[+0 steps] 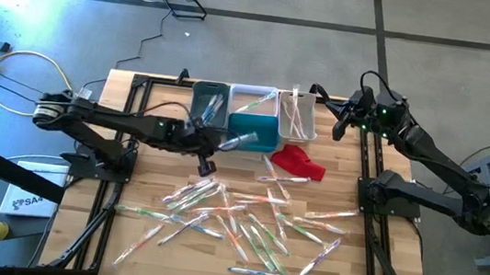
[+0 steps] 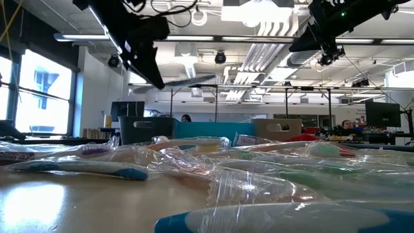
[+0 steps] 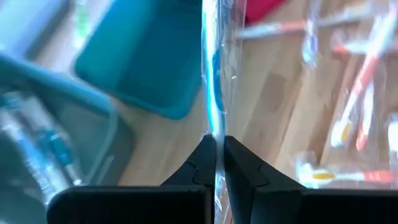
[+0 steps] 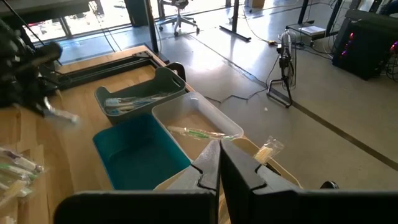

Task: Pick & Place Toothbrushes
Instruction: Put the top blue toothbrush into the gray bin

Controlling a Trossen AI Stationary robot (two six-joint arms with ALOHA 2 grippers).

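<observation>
Overhead view of a wooden bench (image 1: 78, 220) w/ two dark robot arms. All places are given relative to the teal bin (image 1: 257, 131), which sits in a cluster of four small bins at the far middle of the bench.

Nearest the camera side, well in front of the teal bin: a loose scatter of wrapped toothbrushes (image 1: 244, 223), approx. two dozen or more, exact count can't be told. Handles green, orange, blue, white. They lie flat and point every which way, many on a diagonal.

Just in front of the teal bin, to its right: one red cloth (image 1: 301, 162), crumpled, touching a few toothbrushes.

Just left of the teal bin: the left tool (image 1: 208, 148), fingers pinched narrow on one held toothbrush (image 1: 238, 140) w/ a blue handle, in a clear wrapper. It's lifted off the bench; its long axis runs from the tool toward the teal bin, free end over the bin's near-left edge, slightly tilted.

Bins, four in all: one teal; one grey bin (image 1: 208, 102) behind-left of it, holding a few toothbrushes; one white bin (image 1: 251, 99) directly behind it, w/ at least one toothbrush; one tan bin (image 1: 296, 116) to its right, several toothbrushes leaning lengthwise in it.

Farther right of the tan bin: the right tool (image 1: 343, 119), raised, fingers closed together, holding nothing.
</observation>
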